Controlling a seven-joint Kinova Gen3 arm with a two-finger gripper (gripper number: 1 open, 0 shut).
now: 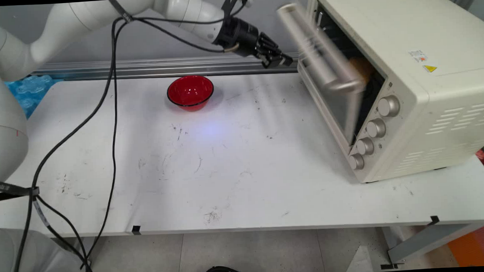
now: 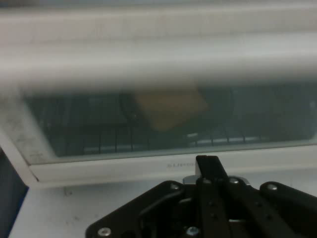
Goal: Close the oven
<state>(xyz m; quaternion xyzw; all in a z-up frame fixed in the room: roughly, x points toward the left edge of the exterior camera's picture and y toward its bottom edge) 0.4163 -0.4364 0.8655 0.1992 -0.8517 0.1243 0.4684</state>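
One cream-white oven (image 1: pixel 403 84) is seen on the right part of the white table (image 1: pixel 227 173), turned at an angle, and its glass door (image 1: pixel 338 95) stands partly open, tipped outward at the top and hinged at the bottom. The black gripper (image 1: pixel 285 61) is held in the air just beside the far end of the door's silver handle bar (image 1: pixel 320 51), apparently not touching it, and its fingers are seen pressed together with nothing between them; in the hand view the gripper (image 2: pixel 208 163) shows as a single black tip before the lower frame of the door (image 2: pixel 148 171). Behind the glass a yellow-brown piece of food (image 2: pixel 168 106) is seen lying on the wire rack; what it is exactly cannot be told. It is judged that the door is stiff and rather heavy, that the glass is fragile, and that the round metal bar is smooth and perhaps slippery, so it is best taken at the bar, near the middle. Four round knobs (image 1: pixel 389 106) are placed in a row on the front. Two small stickers (image 1: pixel 424 62) are fixed on the top of the oven, one with a yellow warning triangle, but their writing is too small to be read; faint letters on the door frame in the hand view cannot be read either. A red bowl (image 1: pixel 190 91) stands well apart on the far side of the table.
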